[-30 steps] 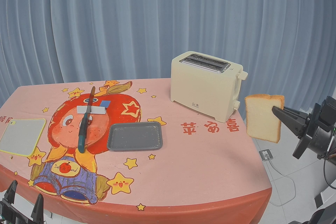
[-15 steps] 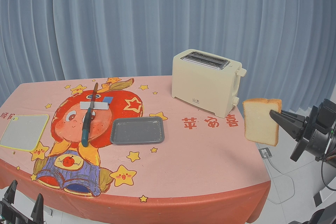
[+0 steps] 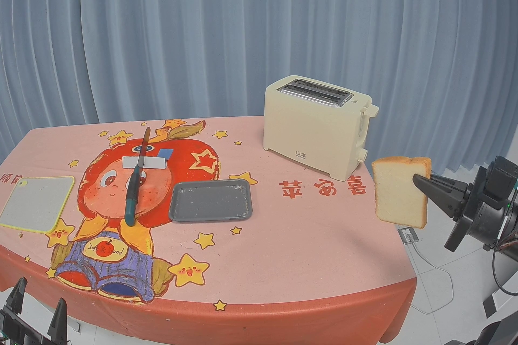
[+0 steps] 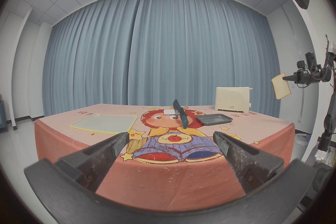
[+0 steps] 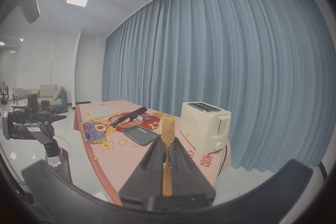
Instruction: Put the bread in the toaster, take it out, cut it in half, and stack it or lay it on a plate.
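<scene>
My right gripper point(image 3: 420, 182) is shut on a slice of white bread point(image 3: 400, 192), held upright in the air just past the table's right edge, below and right of the cream toaster point(image 3: 314, 127). In the right wrist view the bread point(image 5: 167, 130) stands edge-on between the fingers point(image 5: 152, 154), with the toaster point(image 5: 204, 127) beyond. The toaster's two slots face up and are empty. A grey plate point(image 3: 211, 200) lies mid-table, a teal-handled knife point(image 3: 134, 180) left of it, a cutting board point(image 3: 33, 203) at the far left. My left gripper point(image 4: 168, 154) is open, low in front of the table.
The pink tablecloth point(image 3: 302, 249) has bare room between the plate and the toaster. A white block point(image 3: 143, 162) lies under the knife blade. A blue curtain hangs behind the table. A cable and a floor socket point(image 3: 409, 236) lie on the floor right of the table.
The head camera has shifted slightly. My right gripper with the bread has dropped a little and drifted left, closer to the table's right edge. The left gripper has stayed put.
</scene>
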Tool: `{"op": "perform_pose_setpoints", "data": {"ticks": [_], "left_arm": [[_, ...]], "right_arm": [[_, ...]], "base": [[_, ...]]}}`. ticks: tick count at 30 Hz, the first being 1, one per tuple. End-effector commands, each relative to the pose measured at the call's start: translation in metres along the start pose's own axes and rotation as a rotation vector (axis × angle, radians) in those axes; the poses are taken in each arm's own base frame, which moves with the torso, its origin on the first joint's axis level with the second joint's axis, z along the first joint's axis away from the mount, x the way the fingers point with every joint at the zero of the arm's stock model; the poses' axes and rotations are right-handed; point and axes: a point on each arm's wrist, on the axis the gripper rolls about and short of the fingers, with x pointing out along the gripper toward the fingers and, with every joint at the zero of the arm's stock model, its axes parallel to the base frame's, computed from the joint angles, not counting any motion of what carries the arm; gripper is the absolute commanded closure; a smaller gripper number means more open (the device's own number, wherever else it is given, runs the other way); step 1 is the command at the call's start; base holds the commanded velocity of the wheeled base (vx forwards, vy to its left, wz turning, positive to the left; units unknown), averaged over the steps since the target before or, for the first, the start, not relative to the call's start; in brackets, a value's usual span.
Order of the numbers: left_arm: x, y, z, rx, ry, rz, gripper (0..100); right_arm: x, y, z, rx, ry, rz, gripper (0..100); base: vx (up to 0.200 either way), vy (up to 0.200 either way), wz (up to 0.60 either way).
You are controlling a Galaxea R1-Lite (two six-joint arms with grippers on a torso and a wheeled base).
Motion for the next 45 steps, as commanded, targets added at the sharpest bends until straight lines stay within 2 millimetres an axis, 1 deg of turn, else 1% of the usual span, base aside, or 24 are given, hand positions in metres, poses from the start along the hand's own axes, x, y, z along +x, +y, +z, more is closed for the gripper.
{"op": "perform_pose_setpoints", "data": {"ticks": [1, 45], "left_arm": [[0.0002, 0.0, -0.0052, 0.0, 0.003, -0.002, 0], [0.0002, 0.0, -0.0052, 0.0, 0.003, 0.0, 0]], "right_arm": [[0.0013, 0.0, -0.0012, 0.001, 0.007, 0.001, 100], [0.0011, 0.0015, -0.0051, 0.0, 0.024, 0.009, 100]], "base": [[0.0, 0.2, 0.0], [0.0, 0.2, 0.0]]}}
